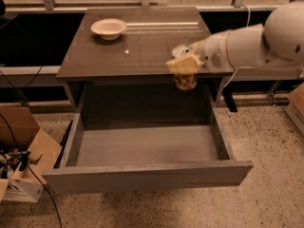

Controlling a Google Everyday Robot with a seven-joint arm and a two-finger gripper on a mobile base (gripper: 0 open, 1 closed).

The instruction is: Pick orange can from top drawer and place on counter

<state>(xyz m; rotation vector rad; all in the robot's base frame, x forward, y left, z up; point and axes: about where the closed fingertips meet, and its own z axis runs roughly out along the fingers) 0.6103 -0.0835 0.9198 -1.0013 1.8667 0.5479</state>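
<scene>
Gripper (184, 69) up at the front edge of the counter (142, 51), right side, pinching the orange can (185, 81) near its top! The can hangs in the air above the open top drawer (147, 175), its base looking lower than the tabletop. The risk: swing inward at this height and it clips the lip, twists loose and drops into the drawer.
</scene>
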